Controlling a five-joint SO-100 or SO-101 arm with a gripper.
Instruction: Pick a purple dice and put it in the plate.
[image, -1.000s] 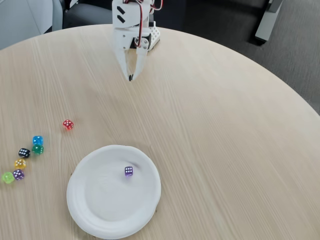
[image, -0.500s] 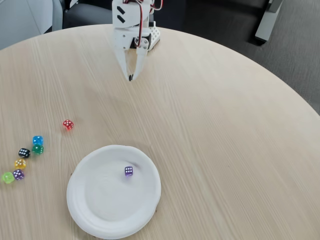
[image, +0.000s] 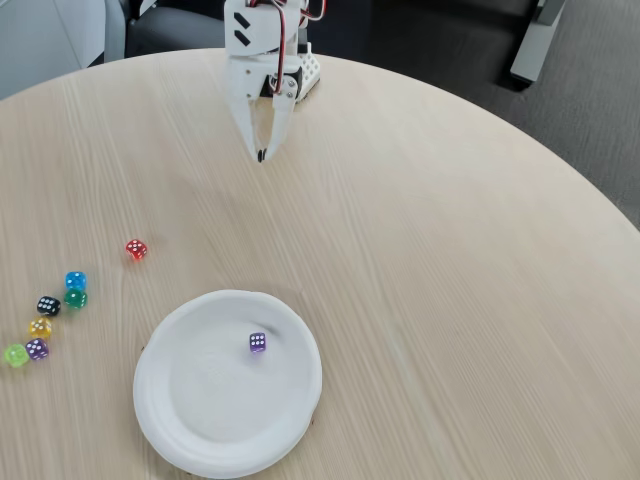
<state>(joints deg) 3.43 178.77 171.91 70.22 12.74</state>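
Plate (image: 175, 420) and purple dice (image: 257, 342) share the near part of the round wooden table (image: 450, 300) in the fixed view: the white disposable plate lies near the table's near edge, a little left of centre, and the tiny translucent purple cube rests inside it, on the flat floor toward the right and far part of the dish, clear of the raised rim. White pips show on its upper face.

At the far edge of the table stands the white arm, and its gripper (image: 261, 155) points down and toward the near side, tips hanging over bare wood well apart from the plate. The two fingers taper together until the tips meet or nearly meet; nothing is held between them.

Left of the plate, between it and the arm, a red die (image: 136, 249) lies alone on the wood. Further left, near the table's left edge, a small cluster of dice sits close together: a blue die (image: 75, 280) with a green die (image: 75, 298) just beside it on the near side, a black die (image: 48, 305) to their left, a yellow die (image: 40, 327) nearer still, then a second purple die (image: 37, 348) and a lime die (image: 14, 354) at the nearest left end of the group. All of these lie on the table surface, apart from the plate.
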